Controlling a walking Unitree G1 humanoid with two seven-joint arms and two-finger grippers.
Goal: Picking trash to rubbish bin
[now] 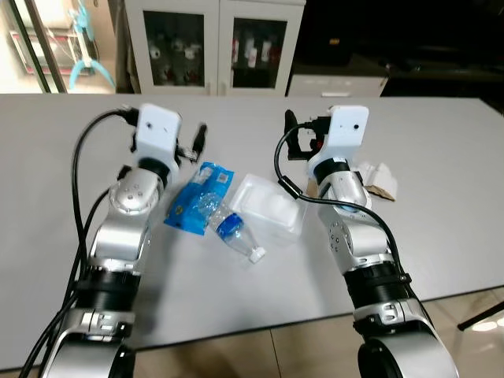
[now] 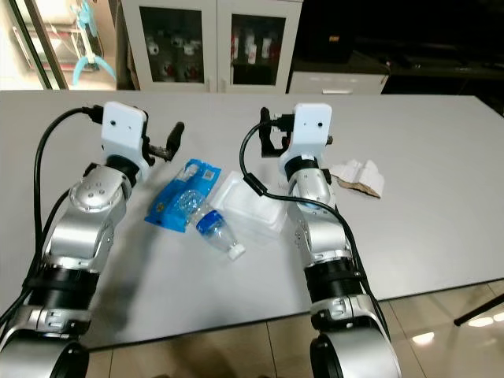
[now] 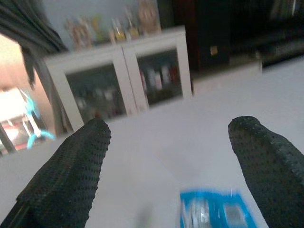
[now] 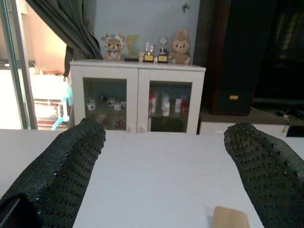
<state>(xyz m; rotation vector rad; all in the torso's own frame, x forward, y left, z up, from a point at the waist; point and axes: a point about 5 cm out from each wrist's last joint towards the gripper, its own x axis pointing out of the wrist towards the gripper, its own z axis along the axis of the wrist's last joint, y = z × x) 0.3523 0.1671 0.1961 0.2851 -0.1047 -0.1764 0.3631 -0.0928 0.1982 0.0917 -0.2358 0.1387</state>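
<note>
On the pale grey table (image 1: 441, 236) lies a blue plastic wrapper (image 1: 197, 197). Beside it a crushed clear bottle (image 1: 232, 227) with a blue label rests on its side, touching a clear plastic tray (image 1: 269, 206). A crumpled white and brown paper scrap (image 1: 379, 179) lies to the right. My left gripper (image 1: 197, 142) hovers open just beyond the wrapper's far end, holding nothing; the wrapper (image 3: 216, 211) shows below its fingers. My right gripper (image 1: 293, 135) hangs open above the table beyond the tray, with the brown scrap (image 4: 230, 219) near one finger.
A white cabinet (image 1: 213, 43) with glass doors stands behind the table, with dark furniture (image 1: 394, 39) to its right. The table's front edge (image 1: 299, 321) runs just before my body, above tiled floor.
</note>
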